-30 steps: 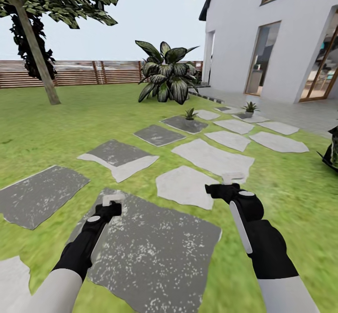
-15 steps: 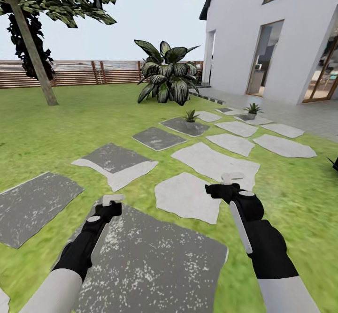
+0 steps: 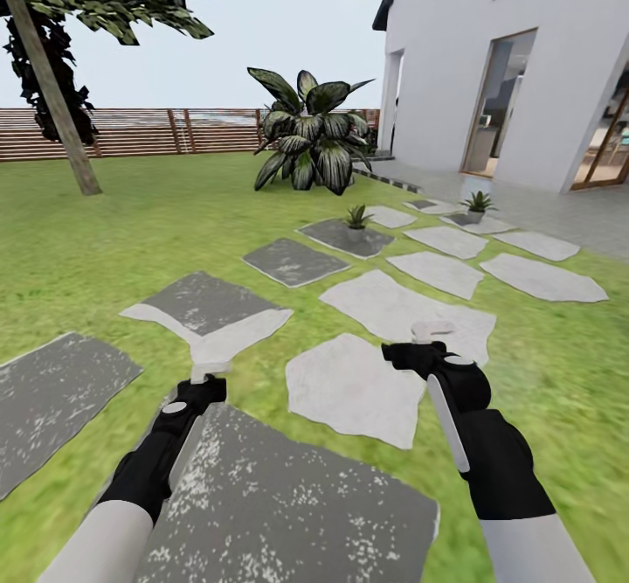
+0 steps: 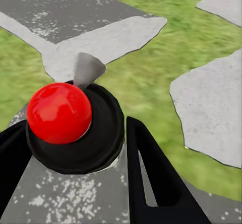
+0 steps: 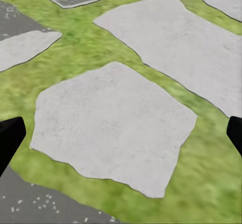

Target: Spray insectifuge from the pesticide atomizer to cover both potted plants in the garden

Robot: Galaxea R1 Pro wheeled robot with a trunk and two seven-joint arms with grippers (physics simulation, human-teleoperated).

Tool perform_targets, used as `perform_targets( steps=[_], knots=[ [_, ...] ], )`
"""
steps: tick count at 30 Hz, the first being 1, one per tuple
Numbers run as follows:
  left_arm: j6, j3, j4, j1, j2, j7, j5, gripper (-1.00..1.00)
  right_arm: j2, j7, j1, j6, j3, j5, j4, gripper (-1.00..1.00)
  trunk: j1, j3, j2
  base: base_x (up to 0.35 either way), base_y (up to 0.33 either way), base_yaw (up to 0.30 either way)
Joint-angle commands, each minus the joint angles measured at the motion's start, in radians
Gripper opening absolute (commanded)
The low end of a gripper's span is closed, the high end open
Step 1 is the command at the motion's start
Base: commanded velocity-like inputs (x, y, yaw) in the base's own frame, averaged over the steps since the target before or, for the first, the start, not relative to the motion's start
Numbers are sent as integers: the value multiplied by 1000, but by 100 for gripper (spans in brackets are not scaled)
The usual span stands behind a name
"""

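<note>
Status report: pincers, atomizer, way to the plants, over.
Left pincer shut on pesticide atomizer. Right pincer open, empty. Potted plants far ahead, nothing standing in the way.

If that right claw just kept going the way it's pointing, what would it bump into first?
Probably the ground: the right gripper points forward and down at a pale stone slab set in the grass. Nothing shows between its open fingers and that slab, though the depth is hard to judge.

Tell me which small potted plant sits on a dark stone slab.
The nearer small green rosette in a grey pot, on the dark grey slab; the other stands farther right, nearer the house.
</note>
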Motion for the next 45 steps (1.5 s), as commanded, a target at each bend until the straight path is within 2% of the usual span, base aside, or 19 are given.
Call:
perform_targets(
  steps=[1, 45],
  knots=[
    [5, 0, -2, 0, 0, 3, 2, -100, 0, -6, -1, 5, 1, -2, -1, 100, 0, -1, 0, 347, 0, 0],
    [5, 0, -2, 0, 0, 3, 2, -100, 0, -6, -1, 5, 1, -2, -1, 100, 0, -1, 0, 347, 0, 0]
  ],
)
